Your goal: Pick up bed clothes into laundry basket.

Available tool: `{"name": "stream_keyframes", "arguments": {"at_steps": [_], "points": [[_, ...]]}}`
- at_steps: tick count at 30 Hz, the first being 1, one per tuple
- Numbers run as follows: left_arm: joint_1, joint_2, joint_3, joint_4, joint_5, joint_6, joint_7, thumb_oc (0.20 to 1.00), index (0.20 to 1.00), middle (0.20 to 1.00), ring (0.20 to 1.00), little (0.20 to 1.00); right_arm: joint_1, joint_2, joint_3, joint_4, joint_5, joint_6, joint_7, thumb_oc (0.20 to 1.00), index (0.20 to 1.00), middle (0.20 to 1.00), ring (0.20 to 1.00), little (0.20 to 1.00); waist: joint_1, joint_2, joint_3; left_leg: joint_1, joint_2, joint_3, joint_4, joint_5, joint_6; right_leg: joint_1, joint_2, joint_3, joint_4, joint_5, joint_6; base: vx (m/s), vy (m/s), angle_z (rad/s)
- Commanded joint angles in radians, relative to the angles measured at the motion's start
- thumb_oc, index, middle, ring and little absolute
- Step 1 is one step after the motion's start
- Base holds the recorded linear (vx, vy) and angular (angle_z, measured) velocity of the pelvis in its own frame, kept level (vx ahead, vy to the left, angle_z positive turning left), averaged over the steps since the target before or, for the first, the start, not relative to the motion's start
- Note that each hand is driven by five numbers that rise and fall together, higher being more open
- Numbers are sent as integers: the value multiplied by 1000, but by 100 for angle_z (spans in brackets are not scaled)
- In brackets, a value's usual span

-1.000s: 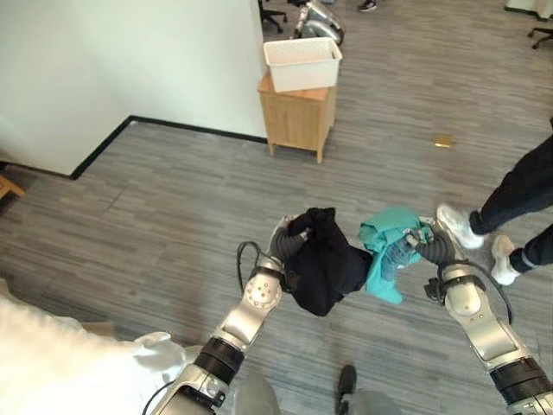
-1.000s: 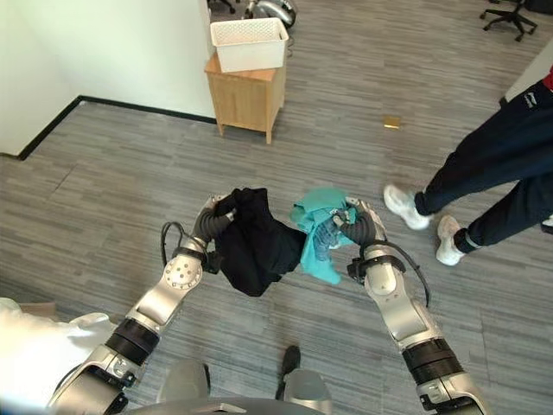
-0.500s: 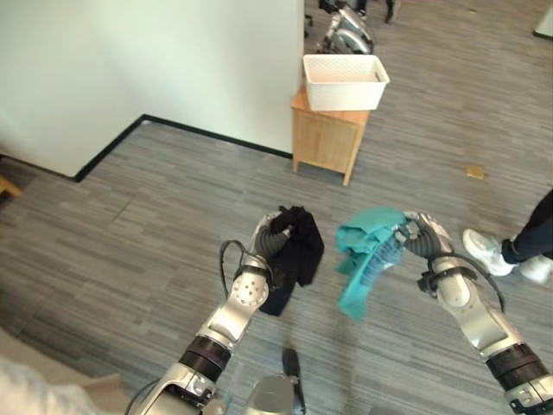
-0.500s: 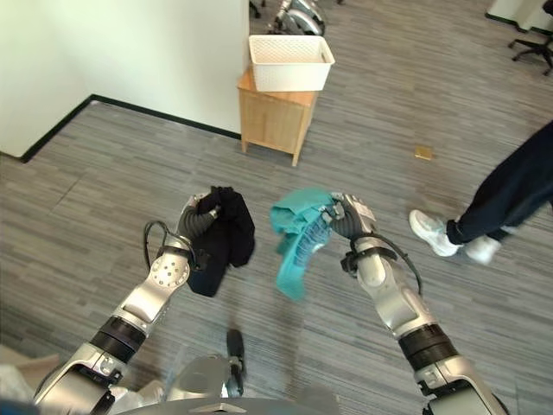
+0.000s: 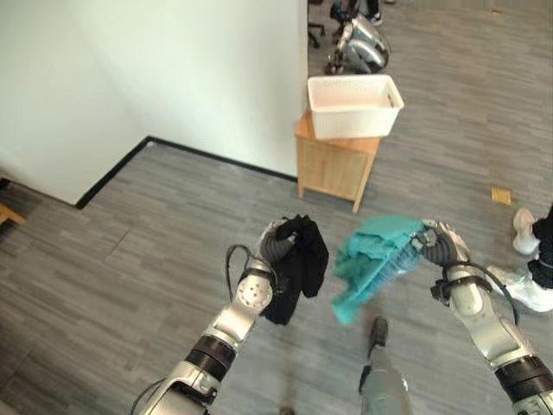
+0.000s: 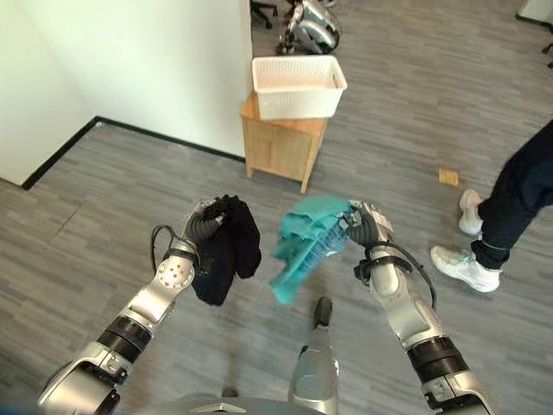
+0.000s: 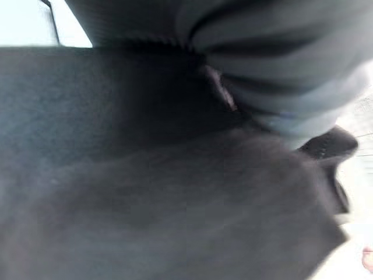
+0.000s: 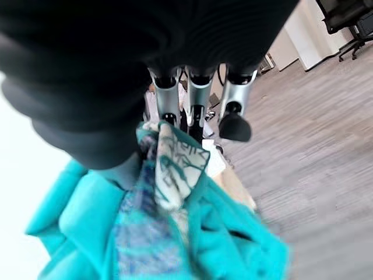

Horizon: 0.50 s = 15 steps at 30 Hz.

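A black garment (image 5: 301,264) hangs in the air from my left hand (image 5: 275,243), whose fingers are curled round its top. Up close in the left wrist view the black cloth (image 7: 175,204) lies right against the hand. A teal garment (image 5: 367,259) with a patterned lining hangs from my right hand (image 5: 436,243), which is shut on its upper edge; the right wrist view has the fingers (image 8: 198,96) bent over the teal cloth (image 8: 175,227). The white laundry basket (image 5: 354,93) stands on a small wooden cabinet (image 5: 335,164) ahead, beside the white wall.
A person's legs and white shoes (image 6: 467,259) stand at the right on the grey plank floor. A white wall corner (image 5: 216,78) with a black skirting runs to the left of the cabinet. Office chairs (image 5: 359,39) stand further back.
The camera has come closer to the cabinet and basket. Both garments still hang from my hands, now drawn a little further apart than a second ago.
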Motion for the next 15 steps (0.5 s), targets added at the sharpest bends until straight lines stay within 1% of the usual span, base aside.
{"name": "stream_keyframes", "arguments": {"at_steps": [1, 2, 3, 4, 5, 6, 7, 8, 9, 10, 11, 12, 13, 14, 15], "points": [[-40, -42, -7, -109, -46, -80, 4, 200, 200, 200, 200, 200, -106, -64, -22, -61, 12, -47, -46, 200, 200, 200, 200, 200, 55, 46, -23, -174, 257, -16, 525, 271, -66, 156, 67, -33, 9, -214, 4, 251, -559, -21], [-39, -45, -13, -122, -57, -75, 9, 200, 200, 200, 200, 200, -114, -70, -22, -79, 23, -49, -45, 200, 200, 200, 200, 200, 70, 27, -1, -258, 242, -52, 664, 290, -45, 189, 75, -44, -1, -223, -25, 278, -522, -50], [-40, -45, -11, -130, -57, -74, 15, 200, 200, 200, 200, 200, -131, -76, -16, -85, 26, -53, -49, 200, 200, 200, 200, 200, 89, 16, 12, -302, 217, -61, 733, 258, -32, 222, 86, -37, -3, -247, -38, 182, -294, -66], [-41, -45, -11, -130, -57, -74, 15, 200, 200, 200, 200, 200, -132, -75, -16, -85, 26, -53, -49, 200, 200, 200, 200, 200, 88, 15, 12, -303, 216, -62, 733, 259, -31, 221, 85, -38, -3, -247, -38, 522, -292, -111], [-41, -50, -9, -140, -64, -74, 16, 200, 200, 200, 200, 200, -179, -83, -3, -88, 23, -51, -49, 200, 200, 200, 200, 200, 158, -8, 40, -443, 151, -47, 738, 184, -25, 298, 111, 21, -3, -300, -46, 542, -205, -86], [-35, -49, -4, -148, -67, -76, 13, 200, 200, 200, 200, 200, -192, -82, -2, -97, 23, -52, -50, 200, 200, 200, 200, 200, 176, -2, 41, -474, 133, -43, 675, 165, -19, 323, 133, 41, -3, -324, -48, 673, -235, -87], [-27, -46, 3, -157, -68, -77, 10, 200, 200, 200, 200, 200, -204, -84, -4, -106, 22, -57, -52, 200, 200, 200, 200, 200, 197, -9, 33, -473, 97, -27, 569, 160, 4, 331, 141, 65, -3, -338, -48, 408, -67, -75], [-19, -43, 9, -160, -69, -83, 14, 200, 200, 200, 200, 200, -220, -90, -9, -116, 21, -64, -60, 200, 200, 200, 200, 200, 208, 2, 25, -503, 90, -9, 444, 167, 20, 350, 168, 67, -3, -358, -48, 448, -67, -127], [-10, -42, 10, -167, -73, -87, 13, 200, 200, 200, 200, 200, -246, -99, -11, -122, 22, -68, -69, 200, 200, 200, 200, 200, 223, 8, 12, -503, 72, 21, 323, 192, 26, 374, 188, 78, -3, -386, -51, 459, -53, -96], [-2, -39, 10, -182, -73, -91, 10, 200, 200, 200, 200, 200, -272, -110, -10, -126, 21, -70, -75, 200, 200, 200, 200, 200, 240, 8, 6, -475, 49, 57, 214, 230, 27, 394, 196, 87, -3, -404, -52, 486, -91, -55], [-3, -36, 2, -192, -74, -94, 7, 200, 200, 200, 200, 200, -310, -121, -16, -131, 22, -72, -96, 200, 200, 200, 200, 200, 246, 16, 2, -477, 50, 119, 153, 277, 21, 412, 222, 77, -3, -423, -56, 523, -107, -14], [-6, -35, -10, -207, -81, -96, 9, 200, 200, 200, 200, 200, -383, -158, -35, -139, 22, -64, -131, 200, 200, 200, 200, 200, 246, 28, -8, -493, 63, 247, 105, 314, 17, 445, 252, 61, -3, -446, -64, 385, -89, -9], [-8, -37, -8, -208, -81, -95, 8, 200, 200, 200, 200, 200, -390, -161, -31, -135, 23, -64, -133, 200, 200, 200, 200, 200, 252, 29, -4, -486, 62, 256, 96, 318, 17, 444, 249, 68, -3, -446, -64, 458, -93, -1], [-13, -36, -24, -211, -93, -95, 1, 200, 200, 200, 200, 200, -454, -201, -51, -135, 25, -50, -160, 200, 200, 200, 200, 200, 235, 30, -30, -450, 72, 370, 48, 300, 45, 466, 273, 45, 0, -449, -65, 383, -44, 0], [-10, -39, -30, -208, -101, -91, -3, 200, 200, 200, 200, 200, -501, -216, -38, -128, 16, -39, -171, 200, 200, 200, 200, 200, 231, 24, -40, -411, 48, 398, 20, 286, 71, 483, 273, 39, 16, -457, -59, 511, -71, 16]]}}
